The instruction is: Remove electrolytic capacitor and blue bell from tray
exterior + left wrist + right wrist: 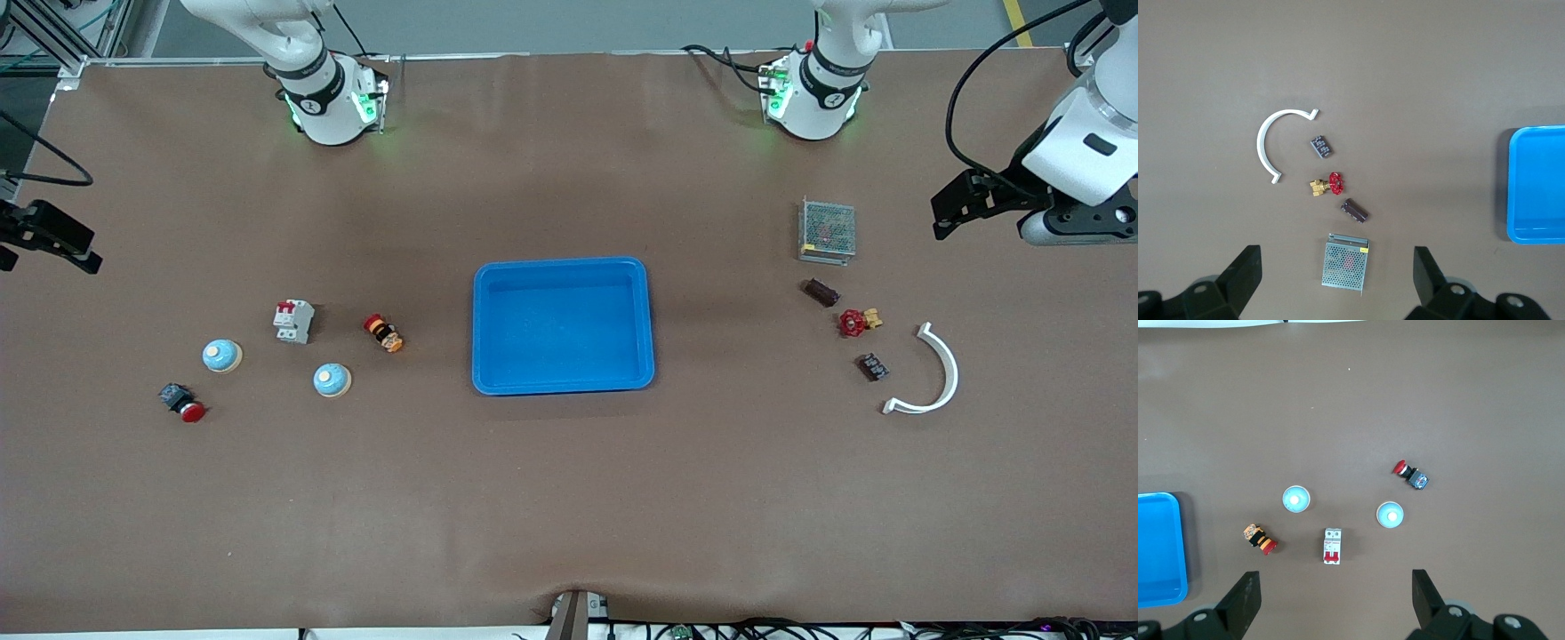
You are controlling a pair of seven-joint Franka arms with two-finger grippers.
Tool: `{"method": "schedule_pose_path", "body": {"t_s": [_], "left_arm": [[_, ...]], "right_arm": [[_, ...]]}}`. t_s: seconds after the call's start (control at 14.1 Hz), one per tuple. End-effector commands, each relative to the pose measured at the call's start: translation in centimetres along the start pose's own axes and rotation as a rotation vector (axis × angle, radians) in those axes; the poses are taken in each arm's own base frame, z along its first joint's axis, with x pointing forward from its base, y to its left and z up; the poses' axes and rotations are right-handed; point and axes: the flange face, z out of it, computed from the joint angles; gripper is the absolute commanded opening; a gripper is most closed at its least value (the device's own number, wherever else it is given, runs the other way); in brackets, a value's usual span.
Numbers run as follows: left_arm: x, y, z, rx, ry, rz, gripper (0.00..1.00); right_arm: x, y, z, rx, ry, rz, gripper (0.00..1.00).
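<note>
Two bells lower left of frame; one capacitor at right; one blue tray centre. Left hand and right hand both released, empty.

No legible text, brand, number or sign appears in any view. The metal-mesh power supply carries a small yellow patch at one corner, seen in the left wrist view, but no characters on it can be made out. The white circuit breaker shows red levers and faint dark marks on its face, none of them readable.
</note>
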Motion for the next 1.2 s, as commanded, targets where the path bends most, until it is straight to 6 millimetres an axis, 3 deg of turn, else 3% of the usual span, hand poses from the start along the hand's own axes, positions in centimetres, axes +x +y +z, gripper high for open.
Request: {"method": "schedule_pose_path", "body": {"t_s": [0.0, 1.13], "left_arm": [[-0.9, -0.2, -0.8, -0.014, -0.009, 0.019, 1.0], [-1.1, -0.9, -1.8, -0.013, -0.013, 0.014, 1.0]], "right_arm": [[0.6, 0.2, -0.5, 0.023, 0.011, -0.03, 1.0], [0.5, -0.1, -0.6, 0.02, 0.012, -0.025, 1.0]]}}
